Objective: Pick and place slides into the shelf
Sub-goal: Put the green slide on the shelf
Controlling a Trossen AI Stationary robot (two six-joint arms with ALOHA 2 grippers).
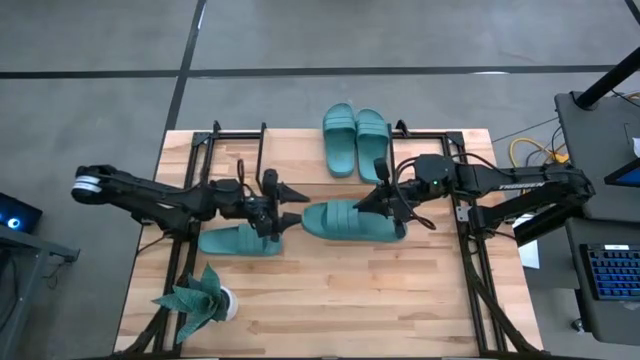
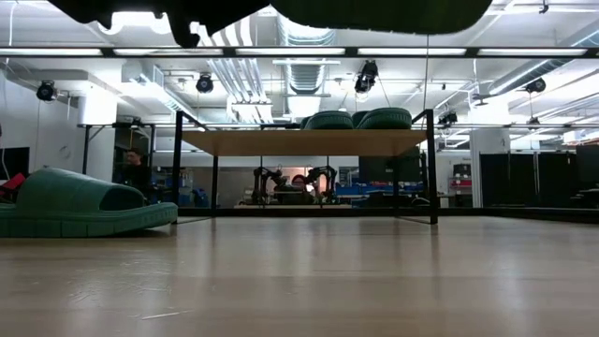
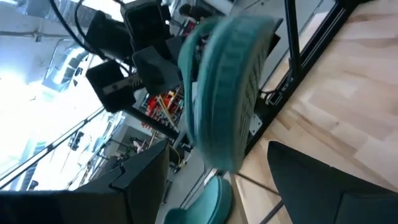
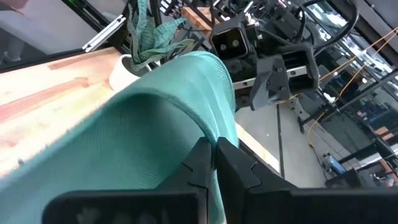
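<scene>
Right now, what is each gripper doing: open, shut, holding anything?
Left gripper: open, at the toe of the lifted slide, not gripping it.
Right gripper: shut on that slide's strap.

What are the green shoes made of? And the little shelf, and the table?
The slides look like soft matte rubber or foam: dull teal, ribbed strap, no shine. The shelf seems to be a pale wooden board on thin black metal legs. The table looks like light wood planks with visible grain. The right pincer is shut on one slide, lifted off the table.
</scene>
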